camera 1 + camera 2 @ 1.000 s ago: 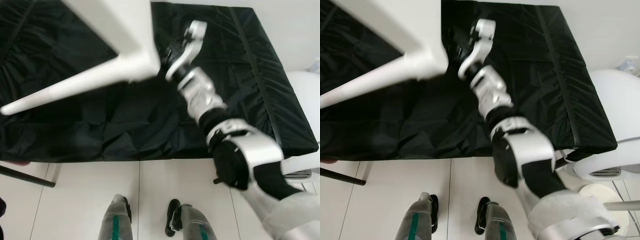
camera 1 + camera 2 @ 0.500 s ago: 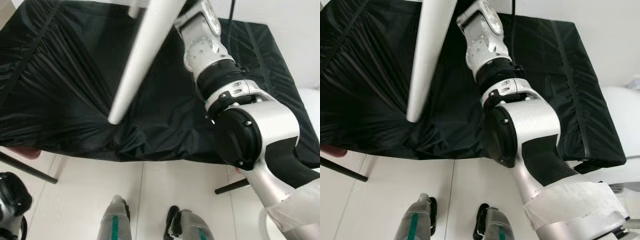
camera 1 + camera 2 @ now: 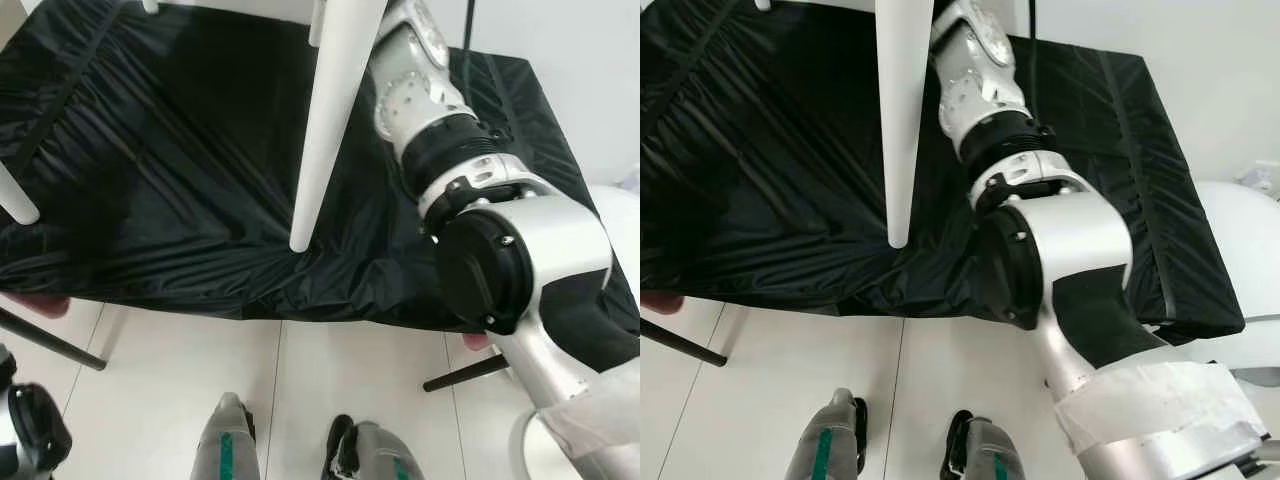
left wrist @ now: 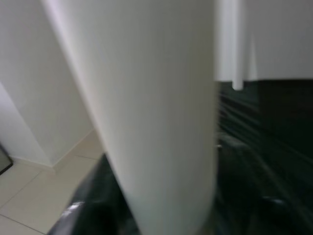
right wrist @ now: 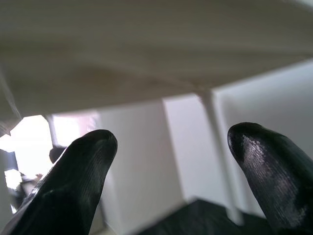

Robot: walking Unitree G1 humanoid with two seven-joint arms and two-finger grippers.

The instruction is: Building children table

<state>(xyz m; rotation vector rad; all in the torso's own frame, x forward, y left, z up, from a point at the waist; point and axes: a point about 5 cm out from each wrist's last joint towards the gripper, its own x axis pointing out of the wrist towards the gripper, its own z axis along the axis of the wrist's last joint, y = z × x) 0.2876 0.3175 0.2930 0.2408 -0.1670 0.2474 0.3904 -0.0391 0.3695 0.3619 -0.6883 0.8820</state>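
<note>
Table (image 3: pixel 240 6) stands upright on the black cloth (image 3: pixel 150 180), near leg (image 3: pixel 330 120) tip touching the cloth's front part, another leg (image 3: pixel 15 200) at the cloth's left edge. Prob. light, stiff, smooth plastic/wood; best hold: top's rim or high on a leg. Right gripper (image 5: pixel 171 161) wide open under the top, holding nothing. Left gripper: can't tell. No containers.

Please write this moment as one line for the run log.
stage: table upright | table leg: tip at black cover | right tool: open, under tabletop | left tool: close behind a leg
</note>
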